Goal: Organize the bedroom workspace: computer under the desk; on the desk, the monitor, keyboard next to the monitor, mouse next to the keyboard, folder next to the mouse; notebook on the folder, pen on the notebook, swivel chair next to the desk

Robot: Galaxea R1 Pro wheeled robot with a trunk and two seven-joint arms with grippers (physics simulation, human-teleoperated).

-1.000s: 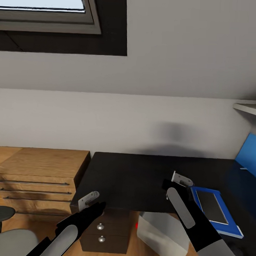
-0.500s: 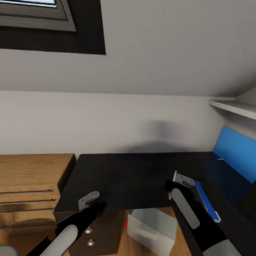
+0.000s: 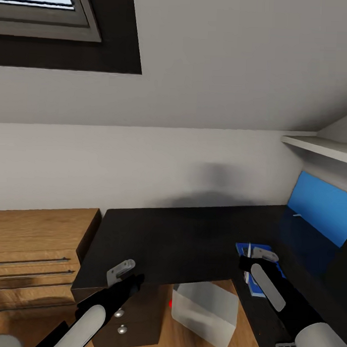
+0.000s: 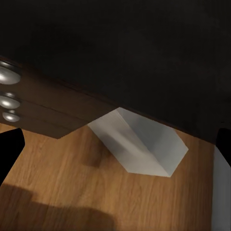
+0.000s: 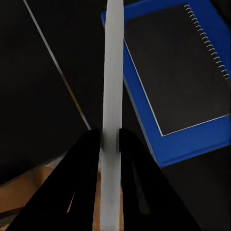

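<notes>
The right hand [image 5: 111, 144] is pinching the thin white-silver pen [image 5: 113, 86] above the dark grey spiral notebook [image 5: 175, 72], which is lying on the bright blue folder [image 5: 192, 142] near the glossy black table's [image 3: 180, 239] front edge. Released off-centre, the pen could roll off. The left hand [image 3: 123, 270] is open.

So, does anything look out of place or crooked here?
Nothing seems damaged or spilled. The computer stands turned at an angle, half under the desk. The pen is not on the notebook yet; the right end effector holds it.
</notes>
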